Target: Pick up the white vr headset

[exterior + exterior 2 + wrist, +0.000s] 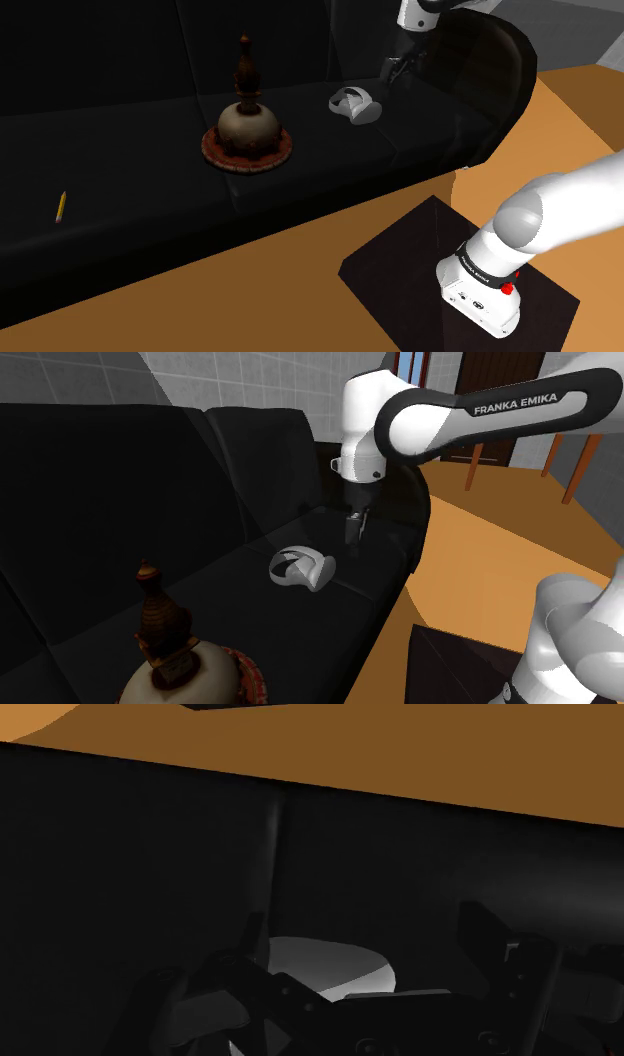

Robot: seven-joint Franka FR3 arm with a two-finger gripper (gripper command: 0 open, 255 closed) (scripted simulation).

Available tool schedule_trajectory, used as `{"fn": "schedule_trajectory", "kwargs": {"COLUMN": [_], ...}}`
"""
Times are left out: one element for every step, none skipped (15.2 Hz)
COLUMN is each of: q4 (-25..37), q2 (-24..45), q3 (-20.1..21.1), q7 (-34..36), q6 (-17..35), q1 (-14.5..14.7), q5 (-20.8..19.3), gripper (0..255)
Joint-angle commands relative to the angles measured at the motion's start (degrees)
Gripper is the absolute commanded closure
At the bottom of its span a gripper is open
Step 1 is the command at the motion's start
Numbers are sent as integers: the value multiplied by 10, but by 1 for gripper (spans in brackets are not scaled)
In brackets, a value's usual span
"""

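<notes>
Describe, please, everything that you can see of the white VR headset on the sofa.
The white VR headset is a smooth, plain white visor with a rounded front shell and a curved band looping behind it. It lies on the black sofa seat, which alone touches it. The open tool hangs close above one side, apart from it.

Open air above white headset | black sofa backrest rises just behind | armrest near on shoulder view's right | tall domed ornament well apart on its left, free cushion between
</notes>
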Motion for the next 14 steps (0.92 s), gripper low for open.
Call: {"fn": "schedule_trajectory", "kwargs": {"q4": [27,44,62,81,100,120,141,163,185,208,233,258,284,301], "q2": [41,63,86,108,130,152,175,197,220,242,265,288,311,326], "q3": [0,0,-1,-2,-3,-5,-6,-7,-9,-11,-12,-14,-16,-17], "q7": [14,20,25,31,36,41,46,51,55,60,64,68,73,75], "q6": [14,20,24,28,31,34,36,37,37,37,36,34,31,29], "q1": [-4,-7,-9,-11,-13,-15,-17,-18,-20,-22,-24,-25,-27,-28], "q5": [2,3,4,5,5,6,7,8,9,11,12,13,15,16], "gripper": [0,0,0,0,0,0,0,0,0,0,0,0,0,0]}}
